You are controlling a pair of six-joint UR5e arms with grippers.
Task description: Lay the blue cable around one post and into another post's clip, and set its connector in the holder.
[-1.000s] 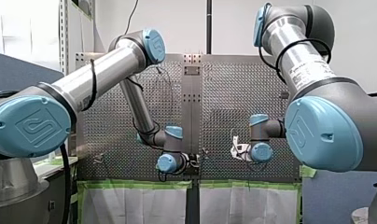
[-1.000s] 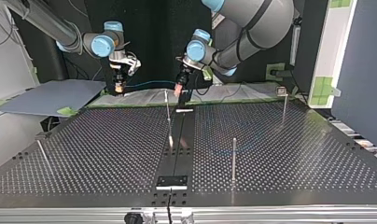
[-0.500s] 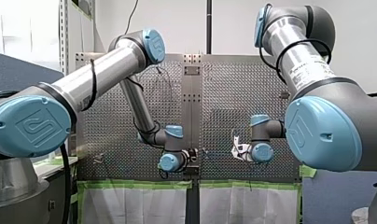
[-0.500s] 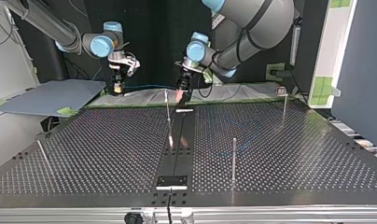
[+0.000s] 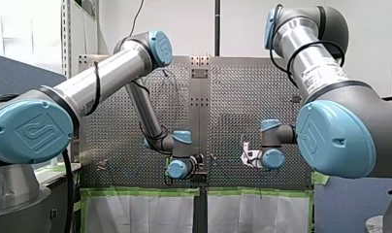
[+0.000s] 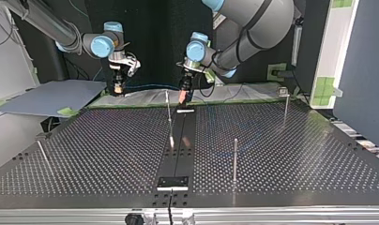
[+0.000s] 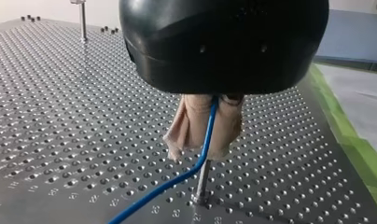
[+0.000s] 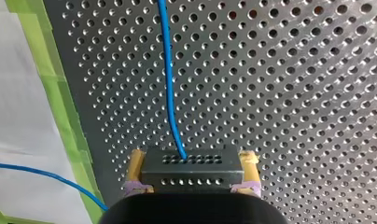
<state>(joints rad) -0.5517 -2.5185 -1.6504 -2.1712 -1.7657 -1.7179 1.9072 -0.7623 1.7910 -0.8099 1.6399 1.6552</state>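
Cable (image 7: 210, 130), blue, runs from my left pincer (image 7: 203, 150), pinching it just above a thin post (image 7: 202, 184), to the black connector (image 8: 191, 169) pinched in my right pincer (image 8: 192, 158), over the worktop (image 8: 294, 93) near its green-taped edge.

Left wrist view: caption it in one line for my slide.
My left gripper, beige-padded, pinches the blue cable right beside a thin post on the perforated table.
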